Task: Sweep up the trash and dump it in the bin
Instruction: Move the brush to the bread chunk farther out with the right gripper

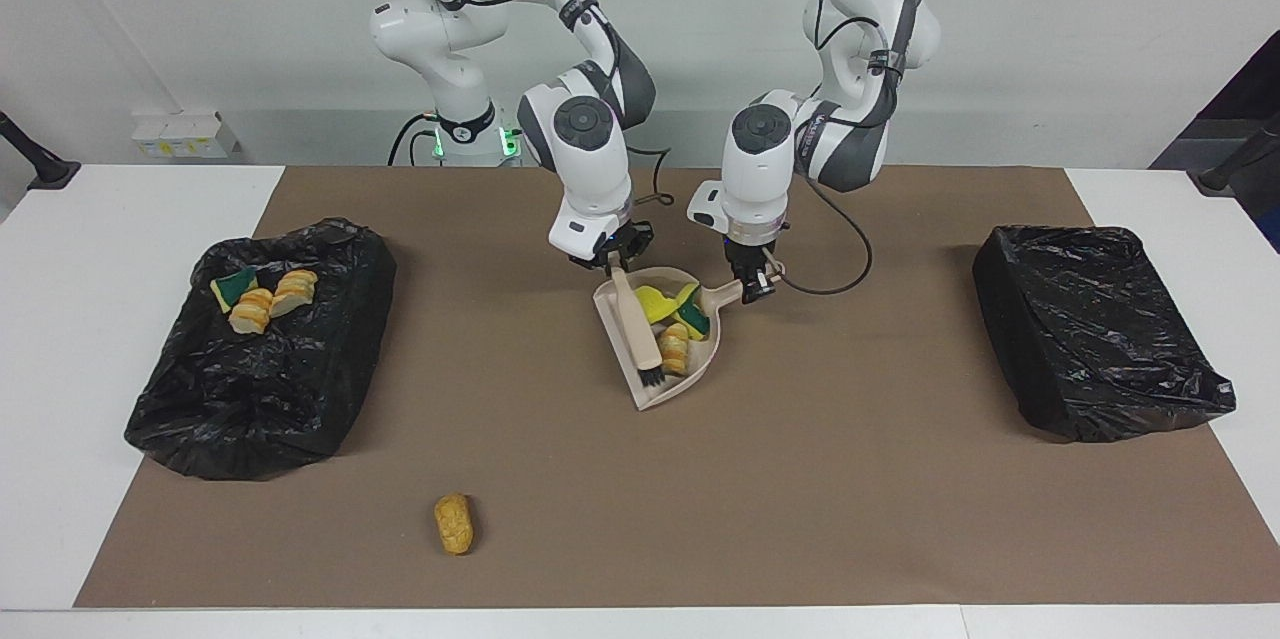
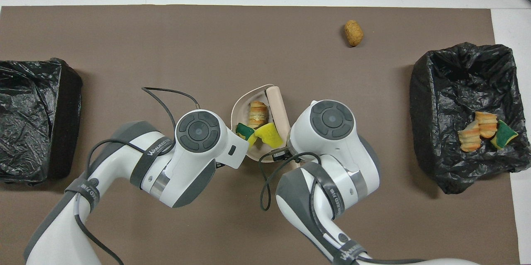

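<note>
Beige dustpan point(image 1: 668, 344), its handle clamped in my left gripper point(image 1: 757, 285), holds trash point(image 1: 676, 319). My right gripper point(image 1: 612, 259), just beside, grips the brush point(image 1: 638, 327), bristles resting in the pan.

Both arms bent low at centre — left gripper point(image 1: 755, 284), right gripper point(image 1: 612, 257) pointing down.

You saw two glossy white arms with dark grey joint bands and round grey caps on the wrist housings. Black cables looped along both arms. Each ended in a small black pincer: left pincer point(image 1: 757, 285), right pincer point(image 1: 612, 259). Green light glowed at one base.
</note>
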